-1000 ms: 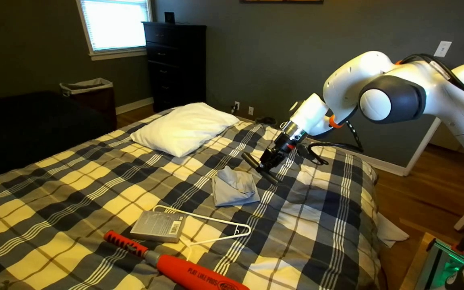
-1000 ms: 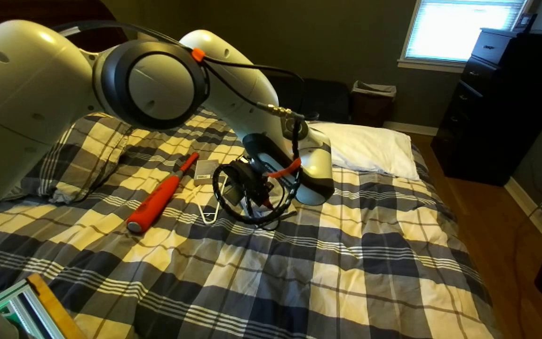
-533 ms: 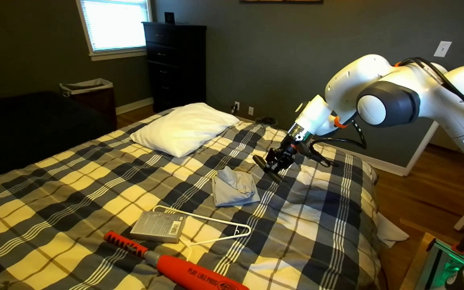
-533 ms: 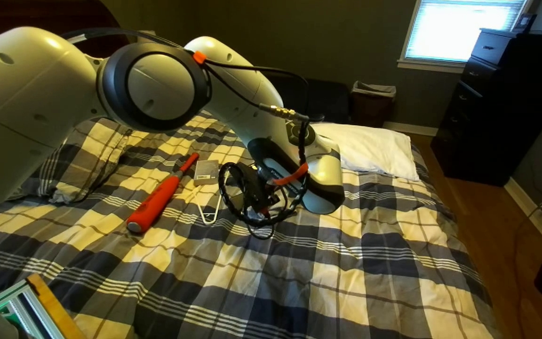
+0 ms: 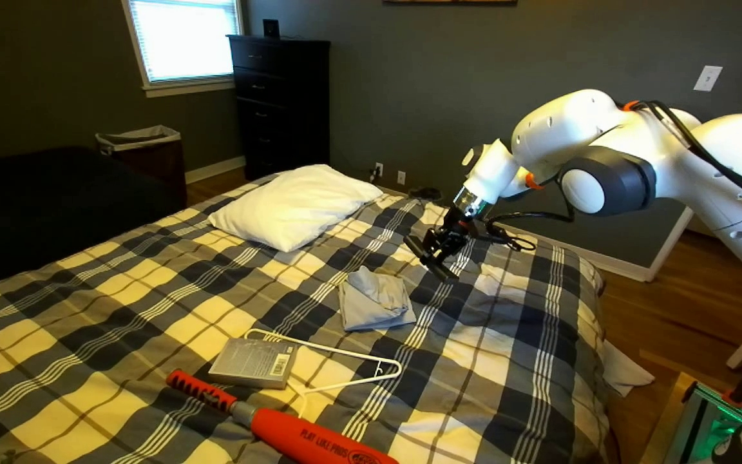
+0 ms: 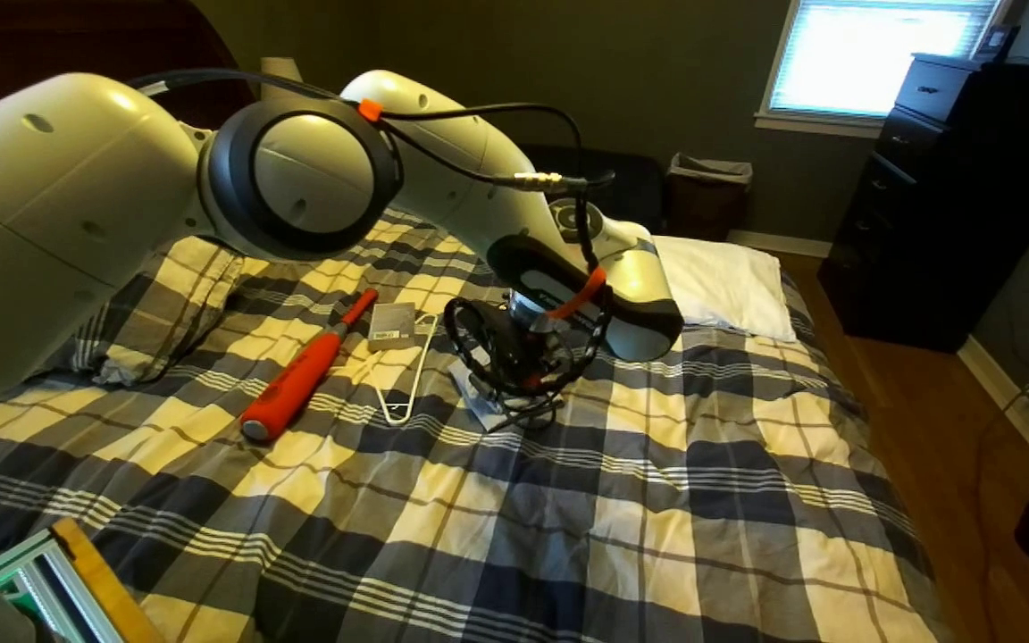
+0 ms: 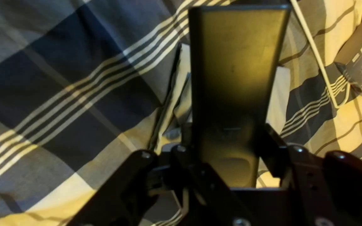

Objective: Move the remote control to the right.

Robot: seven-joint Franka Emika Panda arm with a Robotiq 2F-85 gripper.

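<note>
your gripper (image 7: 228, 138), jaws closed around the remote (image 7: 238, 66), has just drifted rightward in both exterior views. you're probably mid-carry, release pending.

In an ext. view: cloth (image 5: 371, 312) on bed (image 5: 500, 367); pillow (image 5: 297, 209) at 11 o'clk fr. it, dresser (image 5: 284, 106) behind pillow; hanger (image 5: 345, 385) at 7, bat (image 5: 319, 435) past that, slab (image 5: 252, 362) at 8. Wrist view: remote (image 7: 239, 62) in gripper (image 7: 228, 138), twd 12, cloth behind.

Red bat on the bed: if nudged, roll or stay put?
The red bat would probably roll, given its round barrel. It may swing in an arc, since the handle is thinner. The rumpled bedding might slow it.
</note>
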